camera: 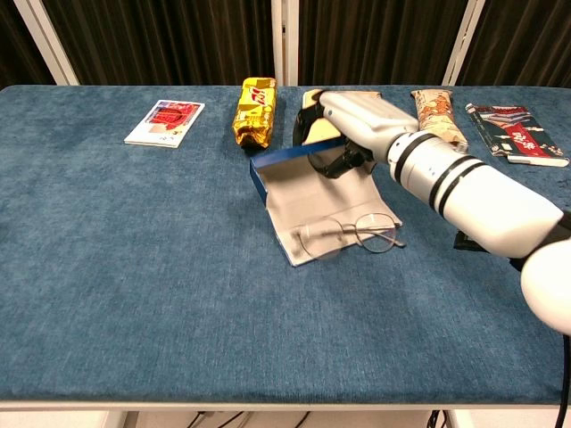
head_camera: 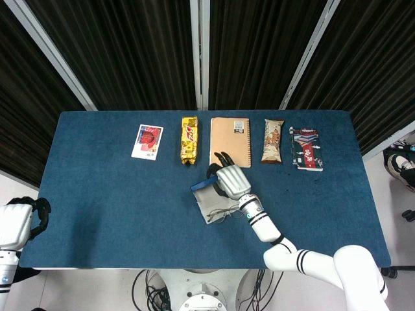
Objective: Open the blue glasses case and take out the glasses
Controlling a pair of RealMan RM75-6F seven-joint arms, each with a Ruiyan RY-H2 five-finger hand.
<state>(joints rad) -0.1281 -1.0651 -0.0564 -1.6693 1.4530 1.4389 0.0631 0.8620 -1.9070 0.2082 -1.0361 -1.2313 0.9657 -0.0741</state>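
Observation:
The blue glasses case (head_camera: 202, 185) (camera: 278, 168) lies open near the table's middle, its grey lid (camera: 314, 203) spread flat toward me. My right hand (head_camera: 231, 181) (camera: 350, 119) grips the blue tray's far edge from above and holds it tipped up. The thin wire-framed glasses (head_camera: 227, 212) (camera: 350, 234) lie outside the tray, partly on the lid's near edge and partly on the cloth. My left hand (head_camera: 21, 220) hangs off the table's near left corner, holding nothing, and shows only in the head view.
Along the far edge lie a red-and-white card (head_camera: 147, 141) (camera: 165, 122), a yellow snack bag (head_camera: 189, 139) (camera: 255, 111), a tan spiral notebook (head_camera: 230, 139), a brown snack bar (head_camera: 273, 140) (camera: 435, 109) and a dark packet (head_camera: 305, 148) (camera: 513, 122). Blue cloth (camera: 134, 267) covers the table.

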